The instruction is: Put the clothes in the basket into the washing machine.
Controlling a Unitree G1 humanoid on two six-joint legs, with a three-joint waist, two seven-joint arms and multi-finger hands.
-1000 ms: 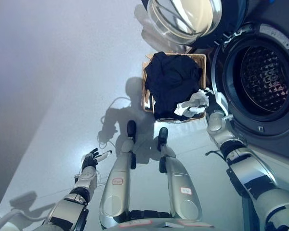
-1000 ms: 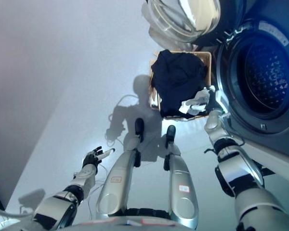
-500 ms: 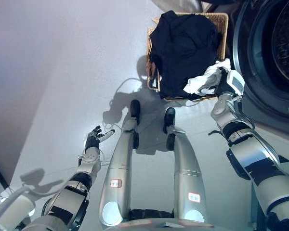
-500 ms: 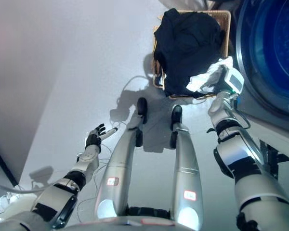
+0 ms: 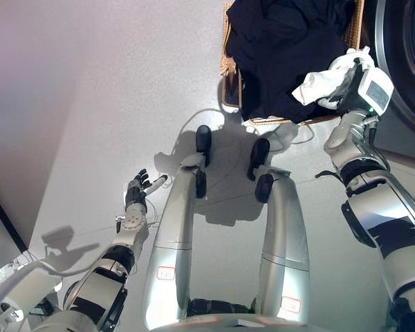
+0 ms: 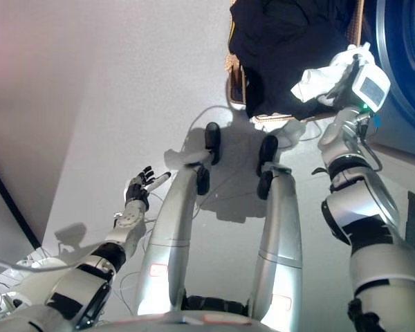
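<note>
A wicker basket (image 5: 229, 63) stands on the floor at the top of the view, filled with dark clothes (image 5: 283, 38). My right hand (image 5: 348, 84) is at the basket's near right corner, open at a white cloth (image 5: 319, 81) that lies against the dark clothes. The washing machine (image 5: 403, 66) shows at the top right edge, just right of the basket; its drum opening is cut off by the view. My left hand (image 5: 136, 196) hangs low on the left over the floor, fingers spread open and empty.
Pale grey floor (image 5: 111, 90) spreads to the left of the basket. A dark strip (image 5: 5, 216) runs along the lower left, with white clutter (image 6: 14, 277) beside it.
The whole picture has shifted: the camera has tilted down, so the basket and the machine sit higher in view. My right hand stays open at the white cloth. The left hand stays idle.
</note>
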